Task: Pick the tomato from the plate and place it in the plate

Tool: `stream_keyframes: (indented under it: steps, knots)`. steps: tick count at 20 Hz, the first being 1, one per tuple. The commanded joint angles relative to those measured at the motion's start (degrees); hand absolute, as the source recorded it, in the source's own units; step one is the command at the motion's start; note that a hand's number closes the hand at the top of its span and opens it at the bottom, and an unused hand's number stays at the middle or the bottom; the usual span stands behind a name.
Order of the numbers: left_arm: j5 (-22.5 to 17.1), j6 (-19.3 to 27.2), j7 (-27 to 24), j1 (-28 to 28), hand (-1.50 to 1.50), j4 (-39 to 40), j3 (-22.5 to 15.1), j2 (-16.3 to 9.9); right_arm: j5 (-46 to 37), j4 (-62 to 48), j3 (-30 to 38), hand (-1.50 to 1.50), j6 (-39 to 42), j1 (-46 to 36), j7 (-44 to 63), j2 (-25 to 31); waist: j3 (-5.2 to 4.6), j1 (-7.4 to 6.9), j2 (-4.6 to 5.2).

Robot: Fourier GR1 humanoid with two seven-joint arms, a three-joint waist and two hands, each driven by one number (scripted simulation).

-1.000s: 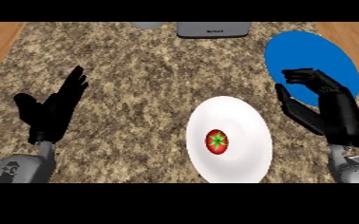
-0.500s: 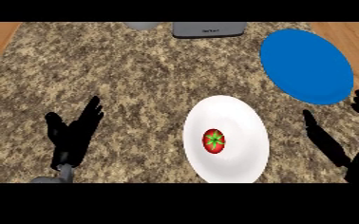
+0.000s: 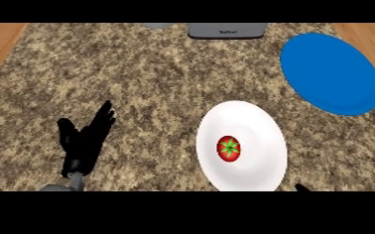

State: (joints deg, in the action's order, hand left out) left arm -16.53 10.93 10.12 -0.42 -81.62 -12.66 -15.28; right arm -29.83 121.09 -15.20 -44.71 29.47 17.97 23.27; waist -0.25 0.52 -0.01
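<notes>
A red tomato with a green stem (image 3: pixel 228 148) sits on the white round plate (image 3: pixel 253 121), with a blue round plate (image 3: pixel 330 72) beyond. The black left hand (image 3: pixel 84 144) rests with fingers straight. Only a tip of the right hand (image 3: pixel 302 188) shows; I cannot tell its fingers.

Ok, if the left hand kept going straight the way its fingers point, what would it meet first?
Nothing soon, it seems. The left hand is open, fingers aimed up and slightly right over bare counter. That line misses the white plate and heads toward the grey things at the far edge; depth is uncertain.
</notes>
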Motion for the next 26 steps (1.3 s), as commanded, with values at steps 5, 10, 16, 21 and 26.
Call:
stream_keyframes:
  steps: [5,10,16,21,26]
  knots:
    - [1.4,-0.6,-1.5,0.4,0.0,2.2,-1.2,1.3,-14.9,10.9,-5.4,-1.5,19.3,-1.2,26.1,3.7,-0.11,-1.61,0.49]
    - [1.6,0.9,2.5,-4.5,0.0,1.4,-1.3,3.3,-25.8,6.3,-12.8,-1.5,29.0,-11.3,40.0,-4.3,0.08,-1.47,0.36]
    - [0.5,-2.7,0.4,-0.4,0.0,1.6,1.0,0.7,-34.1,-4.0,-16.7,-1.5,38.4,-27.0,50.3,-16.4,0.16,-1.4,0.16]
    - [2.4,-0.6,1.2,-2.2,0.0,2.2,0.7,2.9,-31.3,-10.3,-14.8,-1.5,41.0,-28.4,49.4,-21.2,0.22,-0.75,0.12]
    - [3.0,-2.0,1.8,2.7,0.0,-2.8,0.4,2.4,-29.8,-15.4,-14.7,-1.5,36.9,-28.6,47.4,-23.1,0.26,-0.8,0.02]
